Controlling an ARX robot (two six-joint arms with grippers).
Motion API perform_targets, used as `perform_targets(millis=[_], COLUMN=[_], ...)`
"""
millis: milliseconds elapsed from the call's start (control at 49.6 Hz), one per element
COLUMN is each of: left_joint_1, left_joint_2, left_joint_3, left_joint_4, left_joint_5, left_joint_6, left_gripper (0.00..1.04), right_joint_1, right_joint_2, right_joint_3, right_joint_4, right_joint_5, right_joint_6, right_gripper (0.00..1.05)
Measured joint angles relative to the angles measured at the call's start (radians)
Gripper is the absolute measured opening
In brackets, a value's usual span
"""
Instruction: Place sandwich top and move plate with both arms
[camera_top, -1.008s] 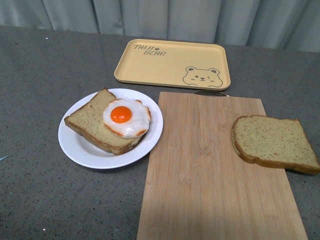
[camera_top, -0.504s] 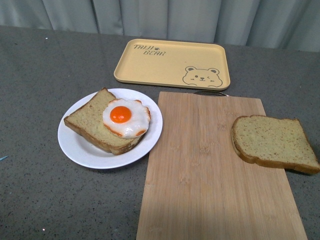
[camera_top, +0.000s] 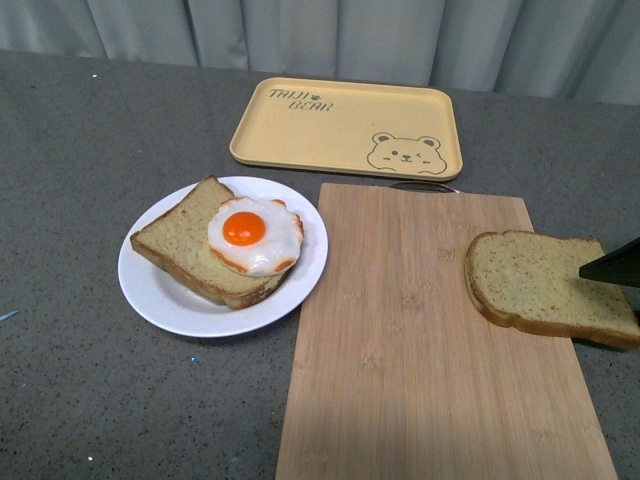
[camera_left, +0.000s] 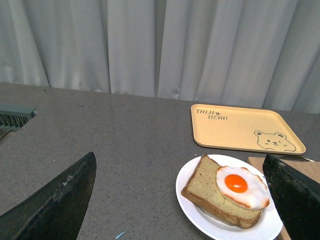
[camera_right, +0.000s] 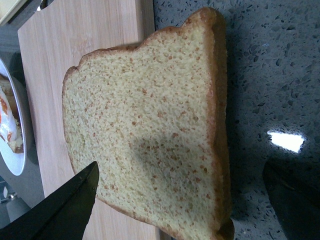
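The sandwich top (camera_top: 545, 282) is a bare tan slice lying on the right edge of the wooden board (camera_top: 410, 330), partly overhanging it. It fills the right wrist view (camera_right: 150, 125). My right gripper (camera_right: 180, 200) is open just above it, one finger over the slice, the other over the counter. One fingertip (camera_top: 612, 265) shows at the front view's right edge. The white plate (camera_top: 160, 295) holds a bread slice with a fried egg (camera_top: 252, 235). My left gripper (camera_left: 182, 200) is open, in front of the plate (camera_left: 192, 210), and is out of the front view.
A yellow bear tray (camera_top: 345, 127) lies beyond the board and plate, also in the left wrist view (camera_left: 245, 129). The plate touches the board's left edge. Grey speckled counter surrounds everything; curtains hang at the back.
My right gripper's fingertip has come into the front view from the right, over the bare slice. The view has shifted slightly. Plate, bread and tray lie as before.
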Motion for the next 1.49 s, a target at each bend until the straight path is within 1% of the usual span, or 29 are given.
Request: perform_targets(millis=[101,141,181,202,282,343,403,484,544,605,645,786,826,867,968,1068,1129,1149,1169,1189,1230,1310,1371,1492], left_joint_1=[0.000,0.000,0.000,0.000,0.000,0.000,0.000,0.000,0.000,0.000,0.000,0.000,0.000,0.000,0.000,0.000,0.000,0.000,0.000,0.000,0.000,0.000,0.000,0.000], left_joint_2=[0.000,0.000,0.000,0.000,0.000,0.000,0.000,0.000,0.000,0.000,0.000,0.000,0.000,0.000,0.000,0.000,0.000,0.000,0.000,0.000,0.000,0.000,0.000,0.000], left_joint_3=[0.000,0.000,0.000,0.000,0.000,0.000,0.000,0.000,0.000,0.000,0.000,0.000,0.000,0.000,0.000,0.000,0.000,0.000,0.000,0.000,0.000,0.000,0.000,0.000], left_joint_4=[0.000,0.000,0.000,0.000,0.000,0.000,0.000,0.000,0.000,0.000,0.000,0.000,0.000,0.000,0.000,0.000,0.000,0.000,0.000,0.000,0.000,0.000,0.000,0.000], left_joint_5=[0.000,0.000,0.000,0.000,0.000,0.000,0.000,0.000,0.000,0.000,0.000,0.000,0.000,0.000,0.000,0.000,0.000,0.000,0.000,0.000,0.000,0.000,0.000,0.000], left_joint_6=[0.000,0.000,0.000,0.000,0.000,0.000,0.000,0.000,0.000,0.000,0.000,0.000,0.000,0.000,0.000,0.000,0.000,0.000,0.000,0.000,0.000,0.000,0.000,0.000], left_gripper=[0.98,0.98,0.98,0.98,0.98,0.98,0.98,0.98,0.98,0.98,0.98,0.98,0.98,0.98,0.98,0.98,0.98,0.98,0.98,0.98,0.98,0.98,0.98,0.98], right_joint_1=[0.010,0.014,0.018,0.019,0.025,0.024,0.024,0.016,0.014,0.011,0.009,0.018,0.035,0.068,0.155,0.272,0.345,0.357,0.391,0.402,0.467,0.562,0.614,0.667], right_joint_2=[0.007,0.008,0.012,0.012,0.013,0.013,0.011,-0.004,-0.035,-0.105,-0.147,-0.264,-0.304,-0.343,-0.370,-0.340,-0.297,-0.289,-0.261,-0.252,-0.198,-0.106,-0.045,0.037], right_joint_3=[0.002,0.001,0.001,0.001,-0.005,-0.006,-0.006,-0.014,-0.029,-0.047,-0.055,-0.097,-0.122,-0.159,-0.204,-0.210,-0.197,-0.195,-0.185,-0.181,-0.146,-0.065,-0.008,0.086], right_joint_4=[0.018,0.030,0.044,0.045,0.054,0.053,0.045,0.022,0.016,0.006,0.008,0.074,0.128,0.235,0.418,0.570,0.638,0.651,0.692,0.704,0.747,0.764,0.775,0.732], right_joint_5=[0.000,-0.001,-0.002,-0.002,0.005,0.013,0.020,0.032,0.017,-0.016,-0.036,-0.111,-0.143,-0.184,-0.198,-0.165,-0.137,-0.133,-0.122,-0.121,-0.095,-0.063,-0.038,-0.027], right_joint_6=[0.027,0.040,0.053,0.056,0.076,0.079,0.079,0.084,0.085,0.085,0.090,0.154,0.206,0.293,0.452,0.585,0.660,0.673,0.703,0.715,0.774,0.828,0.838,0.843], right_gripper=[0.95,0.92,0.85,0.84,0.66,0.55,0.48,0.31,0.21,0.07,0.02,0.01,0.01,0.01,0.01,0.01,0.01,0.01,0.01,0.01,0.01,0.01,0.01,0.01])
